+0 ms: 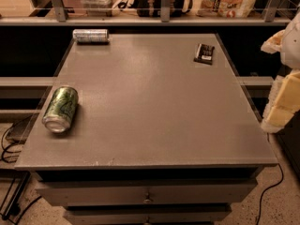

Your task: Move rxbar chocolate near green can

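Rxbar chocolate (204,53) sits back-right on the tabletop (154,121), green can (61,108) lies front-left; gripper (284,97) is beside the right edge, it's open.

The gripper (284,95) hangs at the right edge of the view, just off the right side of the table (154,107). The bar (204,53) lies flat near the far right corner, left of the gripper and closest to it. The drink can (60,108) lies on its side by the left edge, across the table from the gripper, well apart from the bar. The slim can (90,35) lies at the far left corner, behind the drink can
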